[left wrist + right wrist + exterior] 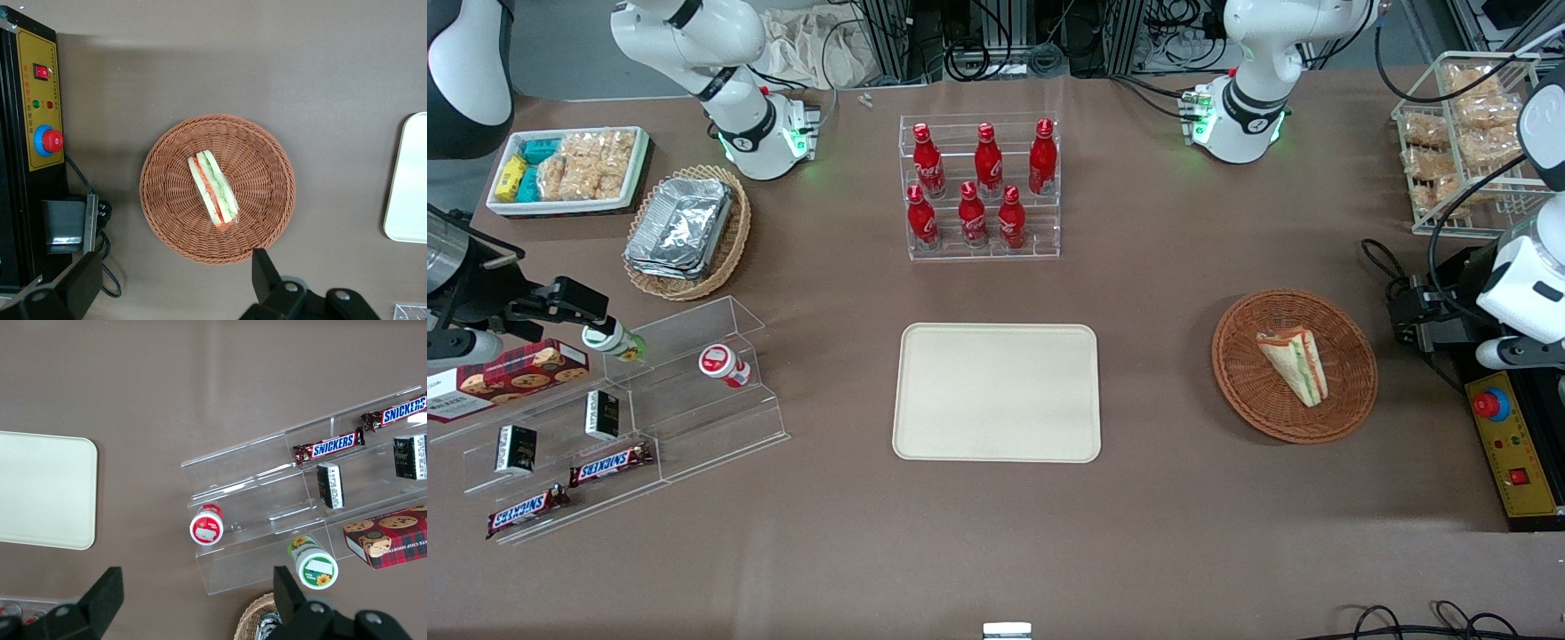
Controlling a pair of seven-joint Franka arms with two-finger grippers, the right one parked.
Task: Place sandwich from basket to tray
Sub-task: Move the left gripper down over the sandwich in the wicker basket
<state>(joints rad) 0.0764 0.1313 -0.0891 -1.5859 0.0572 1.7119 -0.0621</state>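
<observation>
Beneath my wide-open jaws (170, 283) sits the basket (267, 200), sandwich (212, 189) inside; tray (996, 392) lies well off sideways.

hand (173, 287) high – open path over basket (267, 220)

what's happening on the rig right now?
The left arm's end effector hangs open above the table beside the round wicker basket, holding nothing. The wrapped sandwich lies in that basket, untouched. The cream tray sits bare in the middle of the table, toward the parked arm's end from the basket. So the pick hasn't begun yet.
</observation>
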